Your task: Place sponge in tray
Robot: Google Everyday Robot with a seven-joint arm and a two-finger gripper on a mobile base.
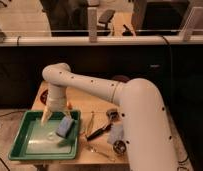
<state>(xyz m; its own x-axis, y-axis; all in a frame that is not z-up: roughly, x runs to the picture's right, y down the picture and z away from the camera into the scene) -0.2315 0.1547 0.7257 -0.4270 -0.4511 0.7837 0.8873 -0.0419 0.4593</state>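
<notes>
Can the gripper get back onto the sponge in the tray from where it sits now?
Probably yes. The gripper hangs open over the far part of the green tray, just left of the blue sponge. The sponge lies in the tray near its right rim with nothing on top, so a short sideways move looks unobstructed.

The back of the table [97, 107] is hidden by the arm [95, 87], whose base is cut off by the lower edge. The small items [107, 131] right of the tray [25, 155] are blurred but can partly be identified. The gripper [54, 116] is rendered indistinctly above the tray.
</notes>
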